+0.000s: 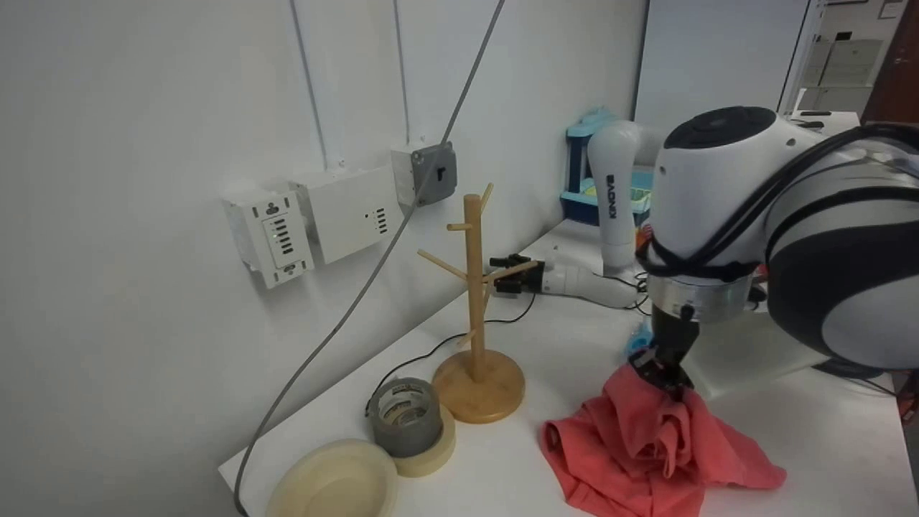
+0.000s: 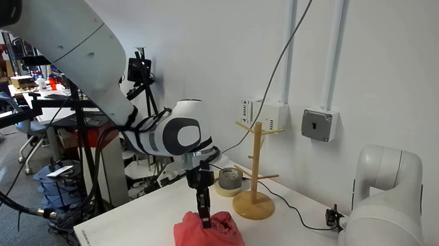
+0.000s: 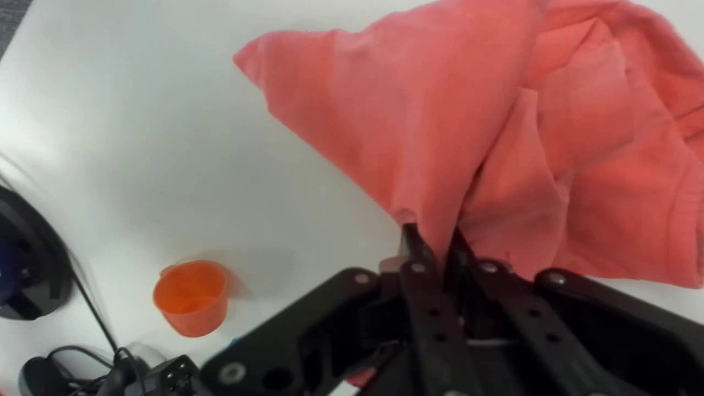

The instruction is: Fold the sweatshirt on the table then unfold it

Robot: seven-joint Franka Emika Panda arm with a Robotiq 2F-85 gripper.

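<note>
- My black two-fingered gripper (image 3: 434,239) pinches the crumpled coral fabric sweatshirt (image 1: 650,452).
- Beneath the sweatshirt: flat white table (image 1: 563,341).
- Near the sweatshirt: upright tan wooden peg stand (image 1: 476,309).

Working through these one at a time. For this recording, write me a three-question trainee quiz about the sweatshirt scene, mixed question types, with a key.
1. True or false: the sweatshirt is bunched up on the table, not spread flat.

2. Multiple choice: in the wrist view, what does the gripper hold?
a) the orange cup
b) a fold of the sweatshirt
c) the wooden stand

3. Fill in the colour: in an exterior view, the gray tape roll is stacked on a ___ roll.

Key
1: True.
2: b; it runs between the jaws.
3: beige.
</note>
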